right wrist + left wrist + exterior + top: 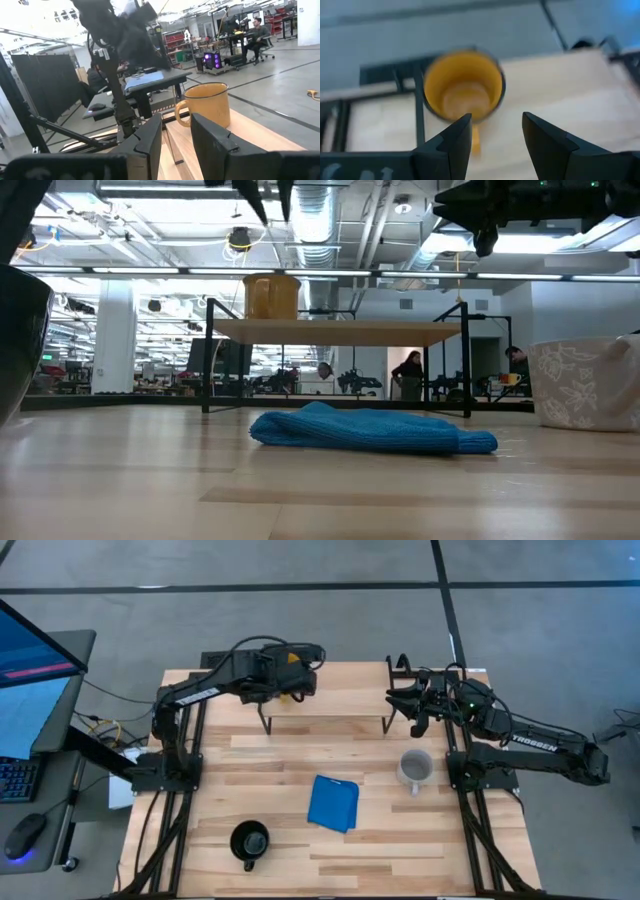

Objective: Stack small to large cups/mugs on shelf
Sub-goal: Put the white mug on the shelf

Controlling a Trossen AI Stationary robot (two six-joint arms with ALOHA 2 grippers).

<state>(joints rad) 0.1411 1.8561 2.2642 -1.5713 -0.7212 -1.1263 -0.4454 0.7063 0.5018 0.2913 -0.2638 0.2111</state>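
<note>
**Yellow mug on shelf, two mugs on table**

Yellow-orange handled mug (pixel 464 86) stands upright on the light wood top board of the low black-legged shelf (pixel 340 700), near that board's left end in the high view. Left gripper (pixel 492 131) hangs just above it, jaws apart, nothing between them; the mug's open mouth shows beyond the fingertips.

Right gripper (pixel 176 127) sits off the shelf's right end, pointing along the board toward the yellow mug. Its jaws stand a little apart with nothing held.

Light grey patterned mug (pixel 415 768) rests on the pale wooden tabletop (pixel 270 770) in front of the shelf's right end, near the right arm's base. Black handled mug (pixel 249 840) stands at the table's front, left of centre, well apart from the shelf. Crumpled blue cloth (pixel 334 802) lies between the two, near the table's middle.

In the low view, people show in the workshop beyond the table, far off and small.
</note>
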